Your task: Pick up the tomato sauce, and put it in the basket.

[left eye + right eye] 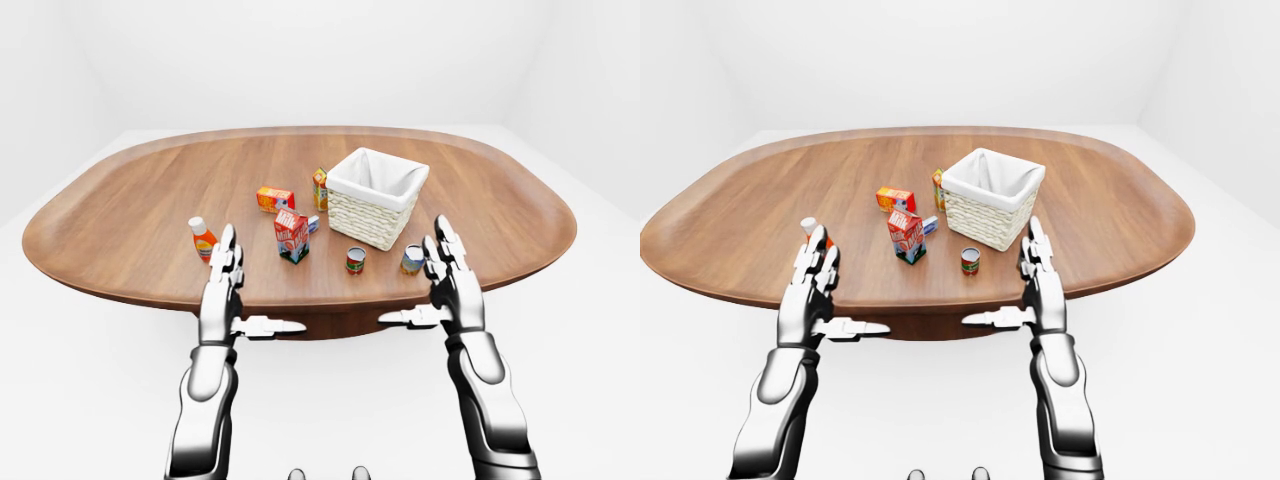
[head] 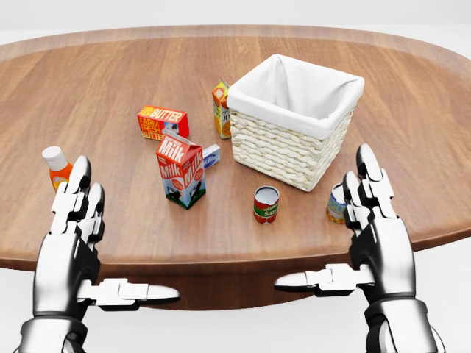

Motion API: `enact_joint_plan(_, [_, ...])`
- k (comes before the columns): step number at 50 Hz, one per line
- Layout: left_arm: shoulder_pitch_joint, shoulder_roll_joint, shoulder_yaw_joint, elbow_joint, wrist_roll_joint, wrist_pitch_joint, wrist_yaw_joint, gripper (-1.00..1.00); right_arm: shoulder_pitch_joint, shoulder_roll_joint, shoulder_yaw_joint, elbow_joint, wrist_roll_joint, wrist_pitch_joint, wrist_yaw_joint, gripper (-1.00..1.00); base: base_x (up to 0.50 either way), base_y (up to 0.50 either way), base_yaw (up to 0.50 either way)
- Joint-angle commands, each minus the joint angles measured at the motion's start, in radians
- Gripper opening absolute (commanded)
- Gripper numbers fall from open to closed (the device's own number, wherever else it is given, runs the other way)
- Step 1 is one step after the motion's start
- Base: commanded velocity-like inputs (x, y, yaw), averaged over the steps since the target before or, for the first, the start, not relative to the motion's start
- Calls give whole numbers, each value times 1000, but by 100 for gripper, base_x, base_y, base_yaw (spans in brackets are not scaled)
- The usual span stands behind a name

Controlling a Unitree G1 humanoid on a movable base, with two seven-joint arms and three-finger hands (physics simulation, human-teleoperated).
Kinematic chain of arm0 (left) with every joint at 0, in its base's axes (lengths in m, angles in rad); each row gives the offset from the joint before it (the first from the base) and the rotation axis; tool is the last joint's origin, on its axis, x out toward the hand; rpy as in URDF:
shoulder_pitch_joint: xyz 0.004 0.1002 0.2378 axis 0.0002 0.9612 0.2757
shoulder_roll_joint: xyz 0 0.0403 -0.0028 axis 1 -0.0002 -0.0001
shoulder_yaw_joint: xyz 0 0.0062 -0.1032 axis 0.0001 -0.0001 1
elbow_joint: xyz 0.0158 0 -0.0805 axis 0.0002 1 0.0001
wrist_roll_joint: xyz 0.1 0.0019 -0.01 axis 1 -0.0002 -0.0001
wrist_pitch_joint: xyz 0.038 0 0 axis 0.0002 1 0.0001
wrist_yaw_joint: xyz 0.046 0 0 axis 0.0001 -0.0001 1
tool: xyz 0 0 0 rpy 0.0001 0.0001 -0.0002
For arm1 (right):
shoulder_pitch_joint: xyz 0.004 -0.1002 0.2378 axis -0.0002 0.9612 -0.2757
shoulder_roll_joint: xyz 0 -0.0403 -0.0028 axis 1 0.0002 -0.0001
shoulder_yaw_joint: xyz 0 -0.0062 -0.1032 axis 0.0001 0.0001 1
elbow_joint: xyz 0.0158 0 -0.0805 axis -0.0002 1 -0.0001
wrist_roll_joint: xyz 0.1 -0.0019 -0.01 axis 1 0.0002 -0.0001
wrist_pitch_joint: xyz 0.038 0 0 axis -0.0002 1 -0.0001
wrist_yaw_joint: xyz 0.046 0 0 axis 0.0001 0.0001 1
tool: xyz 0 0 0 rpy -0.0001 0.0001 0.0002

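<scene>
White walls and floor surround an oval wooden table (image 2: 110, 88) where the tomato sauce can (image 2: 266, 204) stands just below the white-lined basket (image 2: 294, 121), while both empty hands, left hand (image 2: 70, 239) and right hand (image 2: 375, 232), hover splay-fingered, the right partly hiding another can (image 2: 337, 202).

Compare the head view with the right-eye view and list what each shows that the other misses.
Only the head view: the second can beside the right robot hand, and readable Milk and Butter labels. Only the right-eye view: the whole oval table and both forearms. Both: the basket, tomato sauce can, milk carton, butter box, and open left robot hand.
</scene>
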Motion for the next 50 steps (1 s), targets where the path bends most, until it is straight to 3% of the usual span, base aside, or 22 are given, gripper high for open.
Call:
enact_joint_plan(1, [10,-1,-2,-73,7,0,-1,100,-1,-5,-6,-62,-7,0,7,100,0,0,0])
enact_joint_plan(10, [13,-3,-5,-74,9,0,-1,100,9,-1,-7,-78,-3,0,23,100,0,0,0])
enact_joint_plan(12, [13,-3,-5,-70,9,0,-1,100,11,-3,-22,-102,59,0,65,100,8,0,0])
enact_joint_plan(29, [10,-3,-4,-67,8,0,-1,100,32,1,-3,-88,26,0,61,100,48,0,0])
enact_joint_plan(37, [9,-3,-4,-60,8,0,-1,100,45,3,-7,-121,48,0,74,100,0,0,0])
enact_joint_plan(50, [10,-2,-4,-69,9,0,-1,100,52,3,3,-108,25,0,85,100,0,-50,0])
